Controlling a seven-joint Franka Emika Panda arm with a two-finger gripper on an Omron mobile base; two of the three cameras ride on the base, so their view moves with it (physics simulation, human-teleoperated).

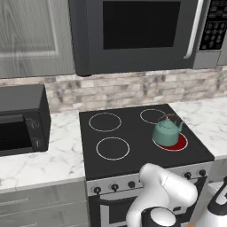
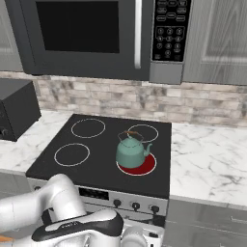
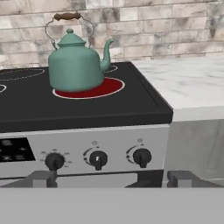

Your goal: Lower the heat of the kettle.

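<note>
1. The kettle (image 3: 75, 65): teal-green, rounded, short spout, lid knob, thin arched brown-topped handle.
2. Location: upright on the glowing red burner (image 3: 89, 89), front right of the stove (image 1: 133, 146).
3. Count: one kettle; four burner rings; three knobs (image 3: 98, 159) in the hand view.
4. Gripper state: open and empty.

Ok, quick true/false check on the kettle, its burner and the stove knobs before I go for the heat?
1. The kettle sits on a burner glowing red. True.
2. The kettle is on the front left ring. False: it is on the front right one.
3. The other three rings glow too. False: they are dark with white outlines.
4. Three knobs show on the front panel in the hand view. True.
5. The kettle's lid is off. False: the lid with its knob is on.
</note>
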